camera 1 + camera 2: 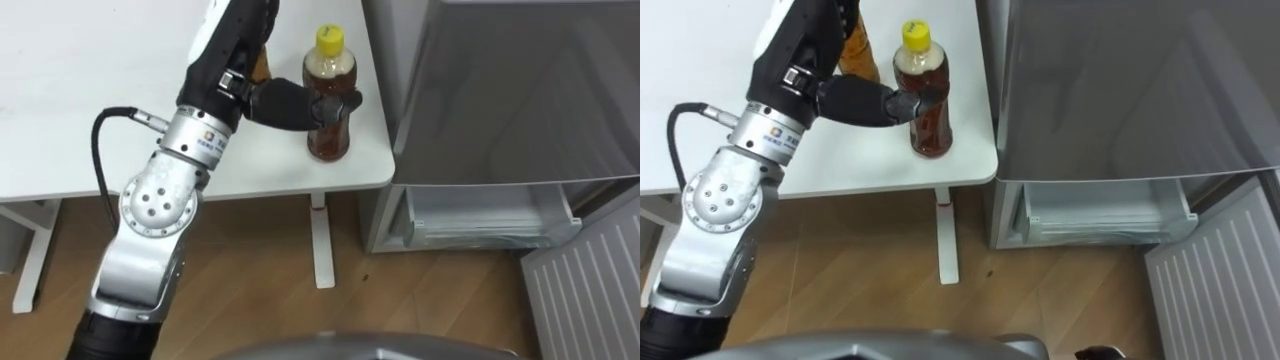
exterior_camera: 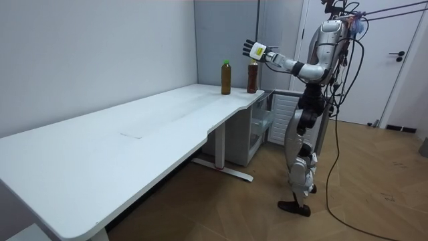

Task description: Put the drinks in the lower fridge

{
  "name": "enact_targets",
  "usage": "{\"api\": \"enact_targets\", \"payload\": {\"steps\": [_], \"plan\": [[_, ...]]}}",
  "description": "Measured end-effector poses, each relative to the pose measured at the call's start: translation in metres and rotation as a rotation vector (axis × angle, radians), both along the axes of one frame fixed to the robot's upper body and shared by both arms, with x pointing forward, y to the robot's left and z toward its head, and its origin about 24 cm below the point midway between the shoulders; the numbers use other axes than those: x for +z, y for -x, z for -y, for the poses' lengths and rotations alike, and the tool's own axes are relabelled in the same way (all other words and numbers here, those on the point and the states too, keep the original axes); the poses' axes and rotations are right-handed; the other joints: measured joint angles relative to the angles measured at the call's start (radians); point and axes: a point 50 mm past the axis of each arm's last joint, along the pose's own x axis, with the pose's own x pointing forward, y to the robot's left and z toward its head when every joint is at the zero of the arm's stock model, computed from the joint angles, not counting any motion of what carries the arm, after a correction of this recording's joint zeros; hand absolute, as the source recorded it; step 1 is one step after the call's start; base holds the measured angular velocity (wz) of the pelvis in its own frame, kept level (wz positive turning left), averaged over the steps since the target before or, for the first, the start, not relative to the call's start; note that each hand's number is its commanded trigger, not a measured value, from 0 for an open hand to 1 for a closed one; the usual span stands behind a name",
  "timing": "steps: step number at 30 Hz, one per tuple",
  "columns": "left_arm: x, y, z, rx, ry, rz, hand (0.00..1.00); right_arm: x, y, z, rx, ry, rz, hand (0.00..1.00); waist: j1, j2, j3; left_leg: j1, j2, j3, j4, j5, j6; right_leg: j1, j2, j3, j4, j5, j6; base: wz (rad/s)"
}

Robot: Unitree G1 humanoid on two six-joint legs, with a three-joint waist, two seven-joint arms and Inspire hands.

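Its fingers look spread, and the left hand (image 1: 236, 55) holds its thumb clear of the bottle (image 1: 328, 128).

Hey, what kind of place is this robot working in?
Probably an office or lab room rather than a home kitchen: a long white desk against a bare wall, a grey fridge beside it with its lower compartment open, and wood flooring.
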Motion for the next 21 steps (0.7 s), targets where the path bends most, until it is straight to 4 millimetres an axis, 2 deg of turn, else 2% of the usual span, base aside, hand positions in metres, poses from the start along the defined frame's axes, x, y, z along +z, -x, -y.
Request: {"api": "enact_targets", "payload": {"steps": [4,11,17,21], "plan": [[-0.009,-0.001,-0.002,0.007,-0.008,-0.037,0.00,0.000,0.000,0.000,0.010,0.001,-0.003,0.00,0.007,0.002,0.0013,0.003,0.000,0.000,0.000,0.000,0.000,0.003,0.000,0.000,0.002,0.000,0.000,0.00],[-0.037,-0.004,-0.009,0.036,-0.029,-0.165,0.00,-0.001,0.004,-0.001,0.014,-0.002,-0.019,0.00,0.014,0.003,0.0051,0.006,0.000,0.000,0.000,0.000,0.000,0.007,0.000,0.001,-0.001,0.000,0.000,0.00],[-0.042,-0.004,-0.008,-0.017,0.054,-0.217,0.00,-0.001,0.006,-0.001,0.011,-0.002,-0.025,0.00,0.012,0.005,0.0065,0.006,0.000,0.003,-0.006,0.001,-0.001,0.002,0.000,0.003,-0.002,0.000,0.000,0.00],[-0.052,-0.004,-0.009,-0.037,0.090,-0.281,0.00,-0.001,0.007,-0.003,0.008,-0.001,-0.034,0.00,0.012,0.006,0.0086,0.005,0.000,0.005,-0.005,0.001,-0.001,0.000,0.001,0.010,-0.003,0.000,0.000,-0.02]]}}
